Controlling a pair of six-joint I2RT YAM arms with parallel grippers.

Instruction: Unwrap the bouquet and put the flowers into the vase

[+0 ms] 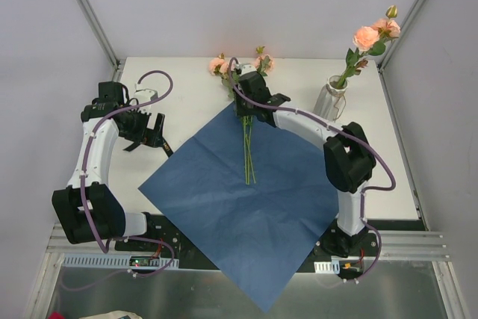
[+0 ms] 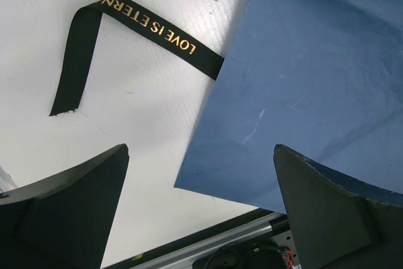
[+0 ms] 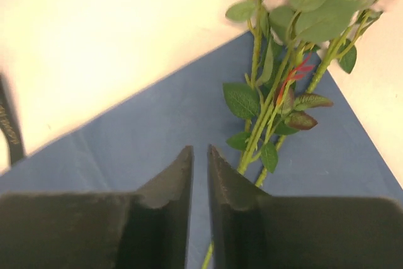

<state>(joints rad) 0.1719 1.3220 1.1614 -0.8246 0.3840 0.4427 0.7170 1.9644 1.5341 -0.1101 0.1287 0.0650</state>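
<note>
Step in hand: the unwrapping is judged complete, and the transfer of stems to the vase is under way. The blue paper is lying open and flat on the tabletop. The black ribbon is lying loose at the paper's left edge.

Task item: the remaining flowers are lying across the far half of the paper. Their stems are pointing near and their heads are resting past the paper's far corner.

Container: the vase is standing upright at the far right, apart from the paper. It is holding a few peach roses, which are leaning right.

Right claw: it is hovering low over the bunch, its jaws pressed almost together. Nothing is showing between them, and the stems are running just to their right.

Left claw: it is spread wide over the paper's left edge and holding nothing.

Next move, as judged: the right claw is needing to reopen, shift onto one stem and pinch it. The carry is then running right, to the vase's narrow mouth.
</note>
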